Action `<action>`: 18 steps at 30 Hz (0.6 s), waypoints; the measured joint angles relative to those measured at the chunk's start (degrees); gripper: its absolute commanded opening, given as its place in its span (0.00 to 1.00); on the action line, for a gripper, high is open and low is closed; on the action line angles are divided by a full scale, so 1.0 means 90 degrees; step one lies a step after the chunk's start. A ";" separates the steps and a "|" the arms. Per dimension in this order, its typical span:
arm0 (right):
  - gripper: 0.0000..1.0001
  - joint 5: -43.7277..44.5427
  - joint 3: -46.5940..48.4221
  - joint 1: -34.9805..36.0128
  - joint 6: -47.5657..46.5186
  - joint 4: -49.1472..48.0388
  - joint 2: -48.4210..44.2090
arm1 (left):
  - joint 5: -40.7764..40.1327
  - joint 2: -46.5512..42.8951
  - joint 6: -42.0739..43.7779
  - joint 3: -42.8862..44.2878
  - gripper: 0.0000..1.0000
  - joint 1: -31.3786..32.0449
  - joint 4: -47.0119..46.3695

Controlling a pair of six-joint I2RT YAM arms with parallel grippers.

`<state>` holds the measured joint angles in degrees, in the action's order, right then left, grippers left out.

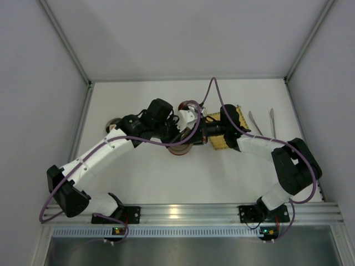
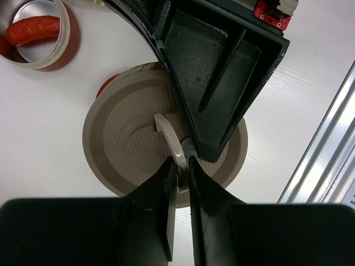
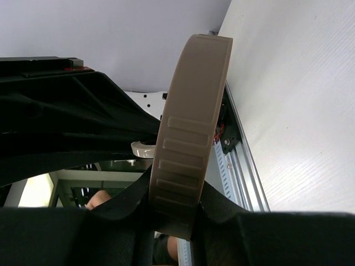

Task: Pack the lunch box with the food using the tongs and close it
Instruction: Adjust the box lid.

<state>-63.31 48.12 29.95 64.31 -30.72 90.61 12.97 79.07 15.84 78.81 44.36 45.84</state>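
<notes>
A round beige lid (image 2: 119,138) with a small loop handle (image 2: 166,130) is held up in the air above a red part (image 2: 106,85) that peeks out at its left edge. My left gripper (image 2: 180,163) is shut on that handle. My right gripper (image 3: 176,185) is shut on the lid's ribbed rim (image 3: 191,111), and one of its black fingers (image 2: 219,72) lies across the lid. A red sausage piece (image 2: 33,29) lies in an open round tin (image 2: 65,34) beyond the lid. The silver tongs (image 1: 255,123) lie on the table to the right, with neither gripper on them.
A yellow bamboo mat (image 1: 222,141) lies under the right arm's wrist. A round tin (image 1: 188,105) sits behind the grippers and another round part (image 1: 113,124) lies left of the left arm. The metal rail (image 1: 183,211) runs along the near edge.
</notes>
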 measured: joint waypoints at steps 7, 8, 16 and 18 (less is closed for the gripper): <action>0.00 0.0000 0.0000 0.0000 0.0007 0.0005 0.0000 | -0.0005 0.0022 -0.0104 0.0000 0.07 -0.0007 0.0000; 0.00 0.0000 0.0000 0.0000 0.0012 0.0005 0.0000 | -0.0005 0.0024 -0.0112 0.0000 0.06 -0.0007 0.0000; 0.00 0.0000 0.0000 0.0002 0.0092 0.0002 0.0000 | -0.0024 0.0027 -0.0253 0.0000 0.00 -0.0007 -0.0015; 0.00 0.0000 0.0000 0.0002 0.0087 0.0012 0.0000 | -0.0024 0.0036 -0.0277 0.0000 0.00 -0.0007 -0.0015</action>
<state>-63.31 48.12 29.98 65.10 -30.61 90.61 12.75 79.40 13.34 78.81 44.29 45.71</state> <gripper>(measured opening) 0.227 0.153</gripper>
